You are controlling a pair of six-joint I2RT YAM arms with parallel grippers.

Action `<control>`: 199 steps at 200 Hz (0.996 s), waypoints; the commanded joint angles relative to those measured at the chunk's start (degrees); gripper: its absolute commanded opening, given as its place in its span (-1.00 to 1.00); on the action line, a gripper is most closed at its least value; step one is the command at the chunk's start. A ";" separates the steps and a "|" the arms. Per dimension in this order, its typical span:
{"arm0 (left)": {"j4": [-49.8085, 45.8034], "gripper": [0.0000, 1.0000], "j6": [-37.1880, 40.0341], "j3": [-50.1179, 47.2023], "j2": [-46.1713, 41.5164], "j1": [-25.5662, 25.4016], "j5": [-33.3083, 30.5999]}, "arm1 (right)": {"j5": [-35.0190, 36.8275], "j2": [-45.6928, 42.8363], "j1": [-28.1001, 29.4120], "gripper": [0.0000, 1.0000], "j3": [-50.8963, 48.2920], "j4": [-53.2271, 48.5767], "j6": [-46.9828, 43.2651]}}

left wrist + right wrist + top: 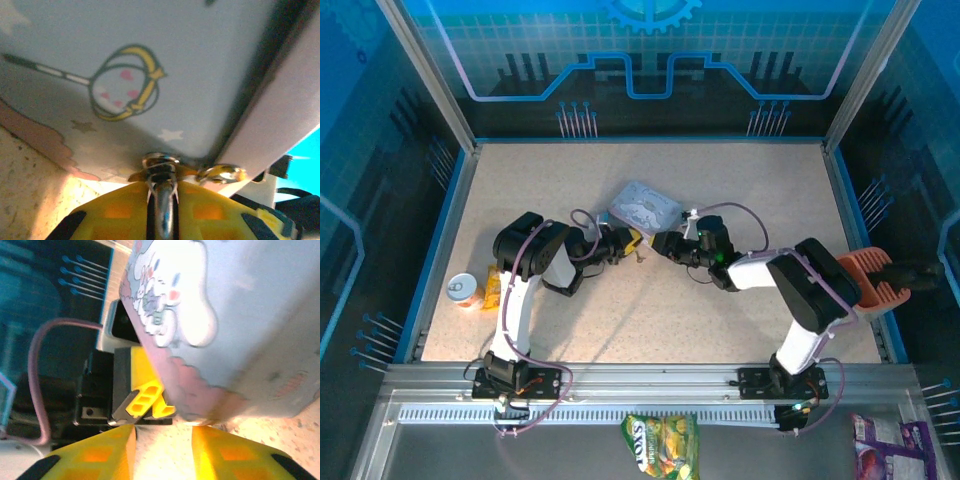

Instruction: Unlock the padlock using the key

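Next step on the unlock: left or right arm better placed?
Left, likely. The left gripper is shut on what looks like the key, its tip at the tin's lower edge. The right gripper stands open, holding nothing.

Even light above, blurry close-ups
We see the tin (200, 60) blurred at close range, warm glare on the table (25, 200) beneath it.

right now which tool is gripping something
The left tool, shut on a silver metal piece beside the tin; the right tool stands open, holding nothing.
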 commanded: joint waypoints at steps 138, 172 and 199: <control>-10.30 -0.56 -1.02 -2.07 7.44 -0.17 0.57 | 16.59 7.13 11.63 -0.03 18.40 -35.23 -12.36; -10.46 -0.30 -1.01 -2.45 8.04 -0.02 0.57 | 18.41 9.71 11.44 0.00 20.71 -36.29 -10.28; -10.65 -0.20 0.18 -3.85 8.65 0.43 0.03 | 21.03 11.90 11.44 -0.02 23.07 -38.96 -10.19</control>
